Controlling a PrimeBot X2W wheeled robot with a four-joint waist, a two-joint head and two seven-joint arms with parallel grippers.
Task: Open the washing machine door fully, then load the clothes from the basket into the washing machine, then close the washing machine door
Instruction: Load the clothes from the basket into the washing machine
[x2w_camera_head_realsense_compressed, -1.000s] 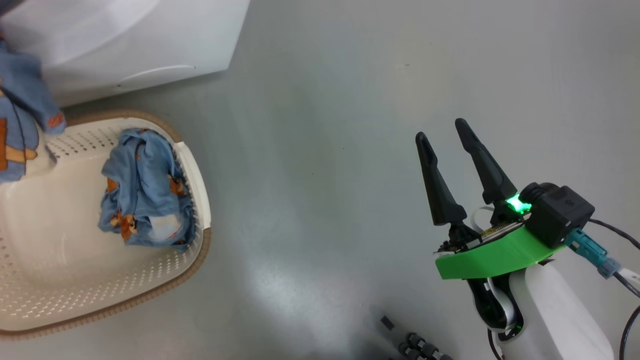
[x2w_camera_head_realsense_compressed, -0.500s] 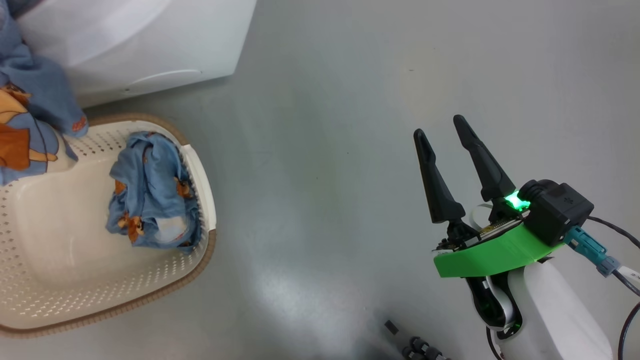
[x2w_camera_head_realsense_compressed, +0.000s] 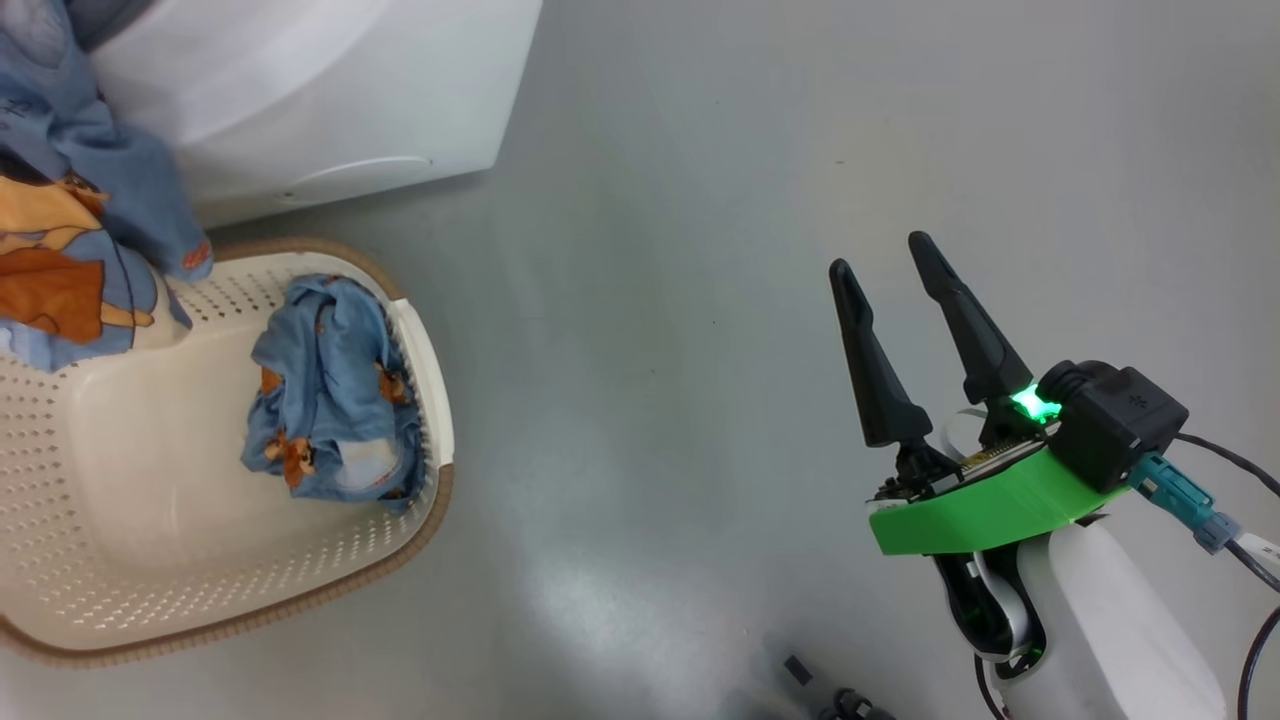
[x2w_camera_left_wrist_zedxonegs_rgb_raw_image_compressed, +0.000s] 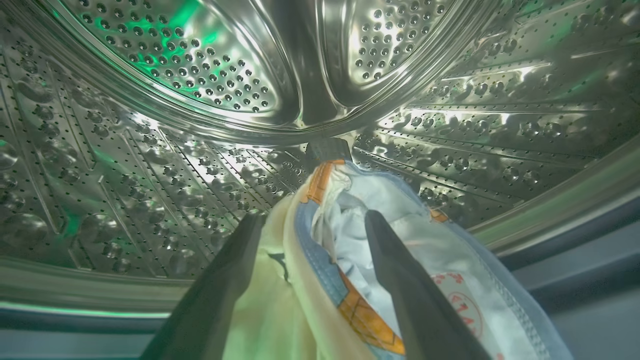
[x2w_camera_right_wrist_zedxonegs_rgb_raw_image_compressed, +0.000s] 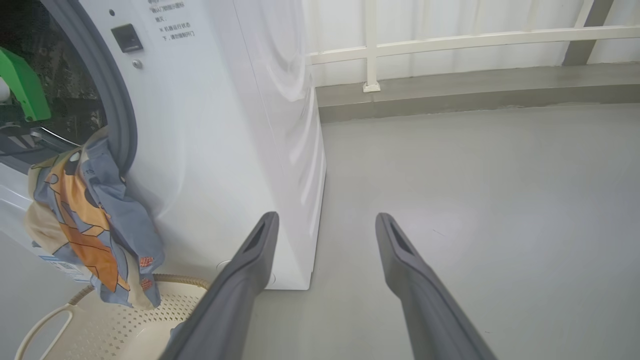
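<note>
The left claw (x2w_camera_left_wrist_zedxonegs_rgb_raw_image_compressed: 315, 216) is wide open in the drum (x2w_camera_left_wrist_zedxonegs_rgb_raw_image_compressed: 150, 165), a cloth (x2w_camera_left_wrist_zedxonegs_rgb_raw_image_compressed: 345, 240) loose in it. The other cloth (x2w_camera_head_realsense_compressed: 330, 390) sits in the basket (x2w_camera_head_realsense_compressed: 200, 590), far left of the open, empty right claw (x2w_camera_head_realsense_compressed: 879, 254).

The right hand (x2w_camera_head_realsense_compressed: 879, 255), its two long dark fingers spread apart, hangs over the smooth grey floor (x2w_camera_head_realsense_compressed: 700, 200). Well to its left sits the cream-white perforated plastic basket (x2w_camera_head_realsense_compressed: 430, 505). A crumpled light blue printed cloth (x2w_camera_head_realsense_compressed: 330, 390) lies against the basket wall nearest the hand. Farther left, a second blue-and-orange cloth (x2w_camera_head_realsense_compressed: 70, 260) hangs over the basket's far rim, beside the big white washing machine (x2w_camera_head_realsense_compressed: 330, 90).
</note>
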